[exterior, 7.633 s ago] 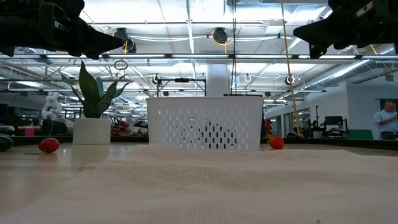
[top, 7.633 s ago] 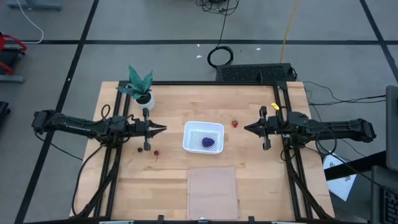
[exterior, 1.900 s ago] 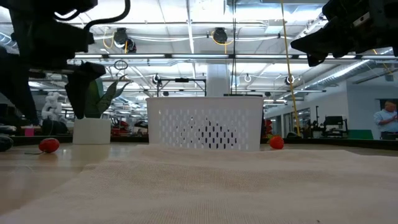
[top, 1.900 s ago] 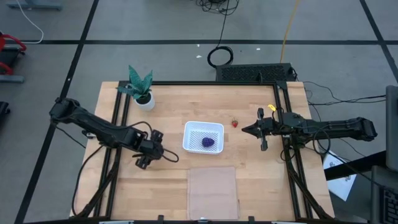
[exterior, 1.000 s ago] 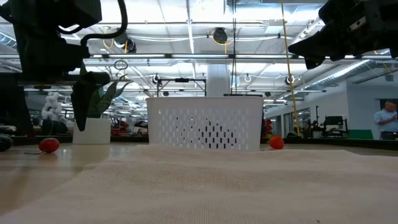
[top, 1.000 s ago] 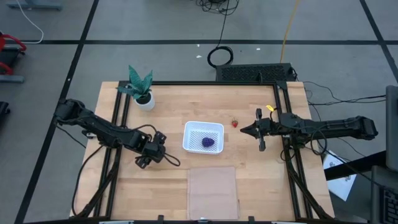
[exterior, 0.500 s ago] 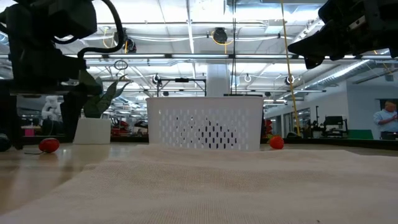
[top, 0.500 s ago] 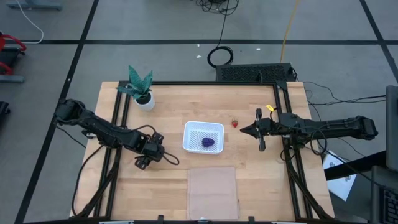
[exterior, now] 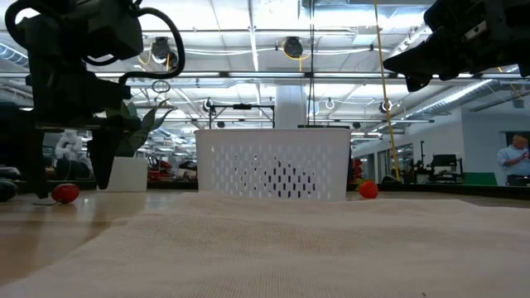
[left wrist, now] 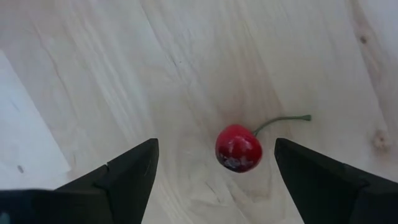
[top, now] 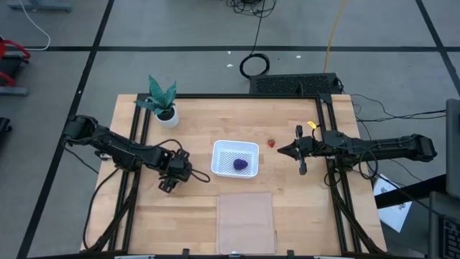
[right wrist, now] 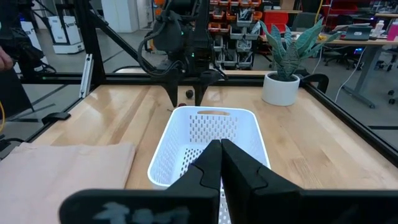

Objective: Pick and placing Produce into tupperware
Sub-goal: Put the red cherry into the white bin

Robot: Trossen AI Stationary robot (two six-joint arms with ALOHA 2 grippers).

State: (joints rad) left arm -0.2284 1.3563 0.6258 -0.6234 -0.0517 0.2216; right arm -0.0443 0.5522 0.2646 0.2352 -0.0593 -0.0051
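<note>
A small red cherry (left wrist: 238,148) with a green stem lies on the wooden table left of the white tupperware (top: 235,150). My left gripper (left wrist: 216,146) points down over it, open, one finger on each side of the cherry without touching; the low view shows the same (exterior: 70,186). In the high view the left gripper (top: 172,177) hides the cherry. A purple lumpy cluster (top: 240,164) lies inside the tupperware. A small red piece (top: 272,143) lies on the table right of it. My right gripper (top: 298,151) hovers level at the right, shut and holding nothing.
A potted green plant (top: 164,101) stands at the far left corner. A flat beige-pink cloth (top: 246,221) lies at the near edge, in front of the tupperware. Black frame rails (top: 136,144) run along both sides of the table.
My left gripper has rolled about its wrist and come down over the cherry, opening; in the low view its two fingers now stand on either side of the cherry. The cherry has not moved.
</note>
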